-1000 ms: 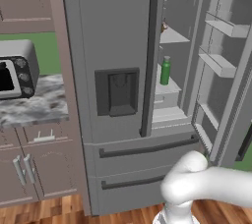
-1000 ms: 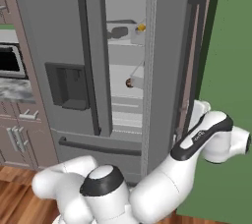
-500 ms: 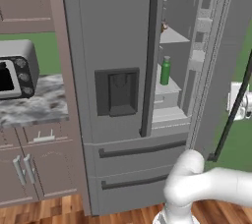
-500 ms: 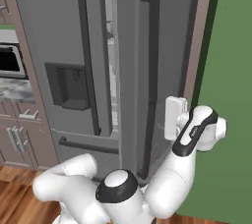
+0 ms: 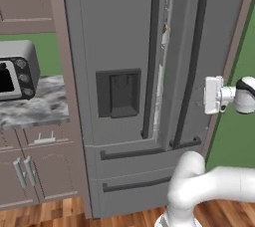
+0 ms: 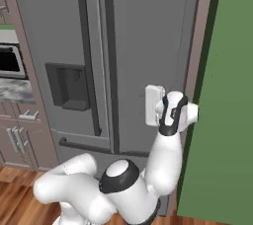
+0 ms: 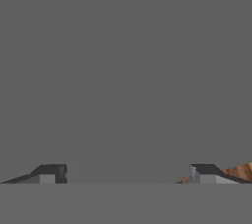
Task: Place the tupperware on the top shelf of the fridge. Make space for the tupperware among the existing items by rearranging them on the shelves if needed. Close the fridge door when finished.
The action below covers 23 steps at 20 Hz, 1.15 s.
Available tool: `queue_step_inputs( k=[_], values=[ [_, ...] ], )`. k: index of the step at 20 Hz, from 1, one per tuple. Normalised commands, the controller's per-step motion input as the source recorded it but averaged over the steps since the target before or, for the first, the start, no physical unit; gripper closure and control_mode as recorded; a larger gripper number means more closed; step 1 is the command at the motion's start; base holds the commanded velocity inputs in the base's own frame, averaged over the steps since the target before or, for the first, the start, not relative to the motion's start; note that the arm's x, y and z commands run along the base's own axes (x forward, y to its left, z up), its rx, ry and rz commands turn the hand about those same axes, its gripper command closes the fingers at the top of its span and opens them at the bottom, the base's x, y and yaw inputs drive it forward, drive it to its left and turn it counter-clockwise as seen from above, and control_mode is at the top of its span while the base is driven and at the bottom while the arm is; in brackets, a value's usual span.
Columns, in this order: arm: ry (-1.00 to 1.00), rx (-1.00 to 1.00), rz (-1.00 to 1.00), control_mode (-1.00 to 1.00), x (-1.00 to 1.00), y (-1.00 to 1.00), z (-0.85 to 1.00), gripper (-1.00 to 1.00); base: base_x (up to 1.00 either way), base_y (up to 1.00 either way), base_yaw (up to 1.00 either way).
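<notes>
The grey fridge point(image 5: 124, 47) stands upright, its right door nearly shut (narrow gap left).

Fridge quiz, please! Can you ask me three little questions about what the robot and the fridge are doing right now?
1. True or false: the fridge has its right door standing wide open.
2. What do the fingers hold? A: a green bottle. B: nothing. C: a door handle.
3. What colour is the wall to the right of the fridge?

Key: 1 false, only a thin slit is left. 2 B, they are spread apart at the door's flat face. 3 green.
</notes>
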Motion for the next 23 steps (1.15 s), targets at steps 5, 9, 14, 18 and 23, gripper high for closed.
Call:
queue_step_inputs(
  k=[5,9,14,18,23],
  values=[
    [0.0,-0.13,-0.48,-1.0,0.51,0.88,0.0,-1.0,0.0,0.0,0.0],
    [0.0,-0.2,-0.61,-1.0,0.68,0.92,0.0,-1.0,0.0,0.0,0.0],
    [0.0,-0.21,-0.6,-1.0,0.67,0.74,0.0,-1.0,0.0,0.0,0.0],
    [-0.04,-0.07,-0.34,-1.0,-0.31,0.0,0.17,-1.0,0.0,0.0,0.0],
    [-0.2,-0.17,-0.36,-1.0,-0.87,0.47,0.0,-1.0,0.0,0.0,0.0]
  ],
)
